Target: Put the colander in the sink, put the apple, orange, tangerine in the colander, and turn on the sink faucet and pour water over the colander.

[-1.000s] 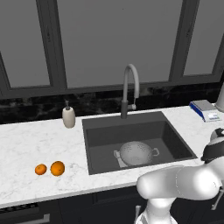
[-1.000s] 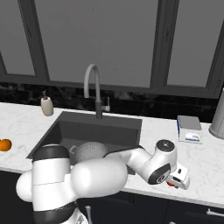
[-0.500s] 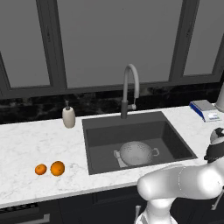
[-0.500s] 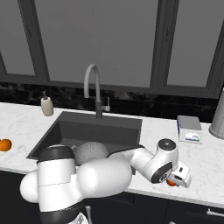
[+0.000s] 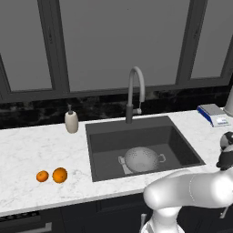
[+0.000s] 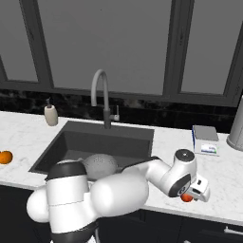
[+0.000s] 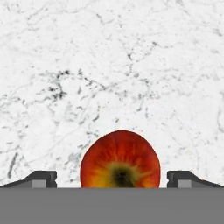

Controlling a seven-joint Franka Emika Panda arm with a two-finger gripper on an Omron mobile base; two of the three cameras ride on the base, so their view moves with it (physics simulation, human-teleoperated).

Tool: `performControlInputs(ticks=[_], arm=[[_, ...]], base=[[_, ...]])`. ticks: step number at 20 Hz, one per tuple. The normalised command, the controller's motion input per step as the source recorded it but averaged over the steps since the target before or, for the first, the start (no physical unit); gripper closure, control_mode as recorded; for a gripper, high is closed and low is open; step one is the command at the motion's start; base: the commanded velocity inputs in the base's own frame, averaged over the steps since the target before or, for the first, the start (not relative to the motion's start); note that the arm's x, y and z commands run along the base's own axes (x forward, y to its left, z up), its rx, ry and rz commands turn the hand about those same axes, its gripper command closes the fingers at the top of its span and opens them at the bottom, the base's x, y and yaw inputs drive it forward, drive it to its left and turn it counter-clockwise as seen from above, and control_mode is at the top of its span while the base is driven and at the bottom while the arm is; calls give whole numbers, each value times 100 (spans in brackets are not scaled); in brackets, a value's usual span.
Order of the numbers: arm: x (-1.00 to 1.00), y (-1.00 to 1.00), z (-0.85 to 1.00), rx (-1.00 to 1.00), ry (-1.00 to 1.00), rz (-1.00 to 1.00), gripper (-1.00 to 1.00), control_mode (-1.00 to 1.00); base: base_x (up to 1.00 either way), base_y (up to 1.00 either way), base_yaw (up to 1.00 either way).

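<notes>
Here the pincer (image 7: 112, 178) hangs open over the white marble tabletop (image 7: 109, 65), its tips either side of the apple (image 7: 120, 160) with a gap on both sides. The colander (image 5: 141, 159) sits in the sink (image 5: 182, 148)

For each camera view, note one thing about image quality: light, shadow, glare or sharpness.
Left base view: flat, even light, only faint shadows beside the orange and tangerine. Right base view: soft highlights on the colander, no harsh glare. Hand view: the apple is sharp between the fingertips of the gripper, casting little shadow on the marble counter.
</notes>
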Motion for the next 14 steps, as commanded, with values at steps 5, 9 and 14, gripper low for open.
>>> performControlInputs(ticks=[5, 9, 14], arm=[[0, -4, 0, 0, 1, 0, -100, -100], [-1, 0, -12, 0, 9, 0, -100, -100], [0, 0, -20, 0, 10, 0, 100, -100]], base=[[0, 0, 0], [0, 0, 0], [0, 0, 0]])
